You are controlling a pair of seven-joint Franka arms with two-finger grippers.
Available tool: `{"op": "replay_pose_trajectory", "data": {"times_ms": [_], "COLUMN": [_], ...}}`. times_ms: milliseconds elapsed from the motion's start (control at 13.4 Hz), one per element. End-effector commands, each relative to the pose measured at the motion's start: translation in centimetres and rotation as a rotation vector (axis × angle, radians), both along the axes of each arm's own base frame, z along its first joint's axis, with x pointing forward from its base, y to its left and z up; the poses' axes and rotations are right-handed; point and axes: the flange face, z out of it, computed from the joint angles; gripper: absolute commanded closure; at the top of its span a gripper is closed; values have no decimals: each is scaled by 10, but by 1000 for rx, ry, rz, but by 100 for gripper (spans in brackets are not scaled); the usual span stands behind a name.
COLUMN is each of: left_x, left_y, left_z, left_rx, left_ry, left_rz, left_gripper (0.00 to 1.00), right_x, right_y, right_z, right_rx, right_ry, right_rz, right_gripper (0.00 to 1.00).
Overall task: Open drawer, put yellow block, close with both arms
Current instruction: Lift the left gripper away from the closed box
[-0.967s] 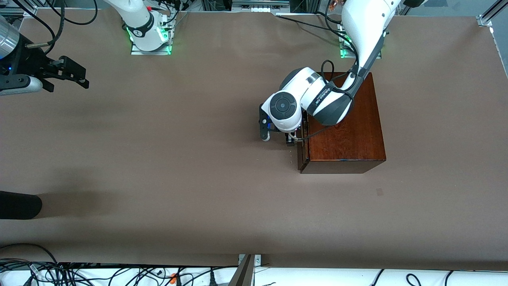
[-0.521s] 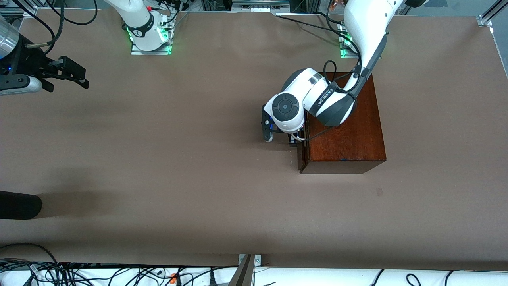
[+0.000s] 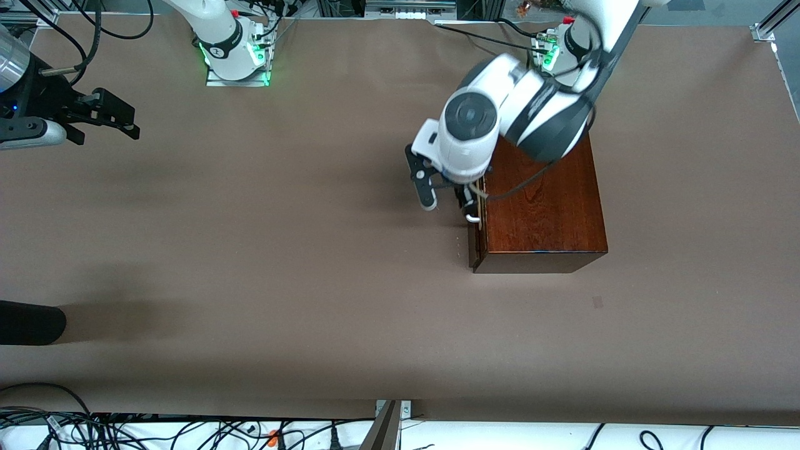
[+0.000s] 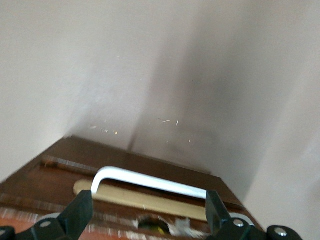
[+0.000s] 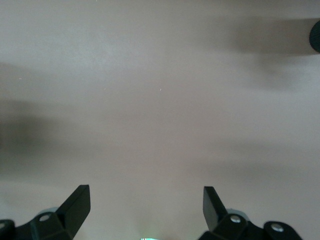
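Note:
The dark reddish-brown wooden box (image 3: 544, 200) stands toward the left arm's end of the table. The drawer (image 3: 475, 245) is out by only a sliver, with a thin pale wood strip (image 4: 140, 198) showing by its dark front. My left gripper (image 3: 467, 209) hangs over the drawer front, open. In the left wrist view (image 4: 148, 196) its fingers stand at either end of the white handle (image 4: 150, 181) without touching it. My right gripper (image 3: 128, 122) waits open and empty over bare table, as the right wrist view (image 5: 146, 200) shows. The yellow block is hidden.
A black rounded object (image 3: 31, 322) lies at the table edge at the right arm's end, nearer the camera. Cables (image 3: 187, 431) run along the near edge. A small mark (image 3: 598, 302) is on the table nearer the camera than the box.
My left arm has risen and swung toward its base, lifting the gripper off the handle. The drawer and the right arm have not moved.

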Motion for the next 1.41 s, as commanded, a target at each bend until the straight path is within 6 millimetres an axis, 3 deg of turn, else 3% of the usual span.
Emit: {"op": "replay_pose_trajectory", "data": {"times_ms": [0,223,521,744,967,1042,1265,1339], "left_x": [0,11,44,49,51,48,37,31], "left_y": [22,58,145,203,246,268,325,329], "left_z": [54,92,140,175,177,171,155,150], "left_rx": [20,52,37,37,55,61,35,34], "left_ry": [-2,-10,-41,-100,-153,-157,-198,-201], "left_rz": [160,296,460,612,914,1000,1103,1113], "left_gripper": [0,0,0,0,0,0,0,0], "right_x": [-4,-4,-4,-5,-5,-5,-5,-5], "right_y": [0,0,-1,-2,-2,-2,-3,-3], "right_z": [7,7,7,7,6,7,6,6], "right_rx": [4,2,4,7,6,8,8,8], "right_ry": [-1,0,2,5,11,10,11,11], "right_rz": [11,11,10,7,7,7,6,6], "right_gripper": [0,0,0,0,0,0,0,0]}}
